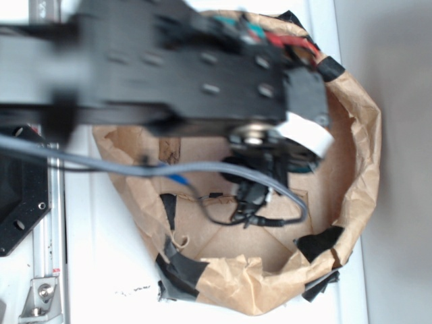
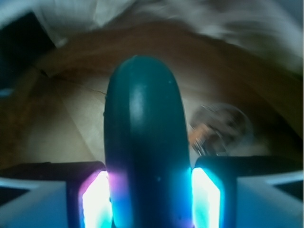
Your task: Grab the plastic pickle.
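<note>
Exterior view, far left: a black perforated mounting plate (image 1: 19, 196) and a metal rail (image 1: 47, 270) on the white tabletop (image 1: 101, 270). Next, a grey cable (image 1: 101, 164) running rightward under the blurred black robot arm (image 1: 175, 74), which spans the top of the view. Below the arm, a crumpled brown paper bin patched with black tape (image 1: 364, 169), cardboard floor visible inside. Over the middle of the bin, the gripper (image 1: 260, 196), dark and largely hidden under the wrist; jaws not readable from this angle. A small glimpse of teal near it, too little to name.

Wrist view, left to right: a glowing blue-violet left finger pad (image 2: 97, 202), then the smooth dark teal-green glossy plastic pickle (image 2: 142, 142) standing lengthwise up the centre of the view, then the matching right pad (image 2: 206, 199). Gripper (image 2: 145, 204) clamped on the pickle, both pads pressed against its sides, coloured light spilling onto the plastic. Right of the pickle, down on the bin floor, a blurred bunch of metal keys on a ring (image 2: 216, 130), well apart from the pickle.

Step in hand, by judgement: grasp made, pickle likely off the floor or about to be. Next move calls for steady squeeze and a straight lift clear of the paper rim, since smooth rounded plastic could slip.
</note>
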`<state>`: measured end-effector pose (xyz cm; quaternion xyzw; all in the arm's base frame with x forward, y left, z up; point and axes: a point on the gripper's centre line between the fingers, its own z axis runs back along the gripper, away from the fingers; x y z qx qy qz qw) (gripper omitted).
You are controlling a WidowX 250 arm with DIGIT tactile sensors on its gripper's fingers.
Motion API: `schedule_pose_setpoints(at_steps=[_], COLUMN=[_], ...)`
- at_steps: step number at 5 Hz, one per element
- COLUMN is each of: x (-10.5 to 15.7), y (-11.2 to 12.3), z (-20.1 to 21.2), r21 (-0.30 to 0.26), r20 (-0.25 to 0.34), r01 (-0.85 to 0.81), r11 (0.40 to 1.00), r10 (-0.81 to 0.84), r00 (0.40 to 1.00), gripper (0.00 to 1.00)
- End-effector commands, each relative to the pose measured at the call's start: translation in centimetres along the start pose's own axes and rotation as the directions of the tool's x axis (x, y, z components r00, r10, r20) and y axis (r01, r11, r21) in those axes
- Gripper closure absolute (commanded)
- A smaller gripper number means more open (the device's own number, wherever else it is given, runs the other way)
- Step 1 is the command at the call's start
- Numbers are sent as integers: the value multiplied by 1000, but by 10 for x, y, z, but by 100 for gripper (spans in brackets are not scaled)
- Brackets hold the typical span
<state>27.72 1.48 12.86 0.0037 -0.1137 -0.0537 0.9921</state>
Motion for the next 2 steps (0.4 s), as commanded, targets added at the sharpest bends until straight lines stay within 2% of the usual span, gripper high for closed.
schedule_pose_setpoints(at_steps=[1, 2], x=[12, 10], y=[-10, -10], z=[36, 34], r21=[21, 80], r20=[-44, -10], r01=[-169, -228], r11=[985, 970], r10=[170, 230], r00=[985, 973], gripper=[100, 100])
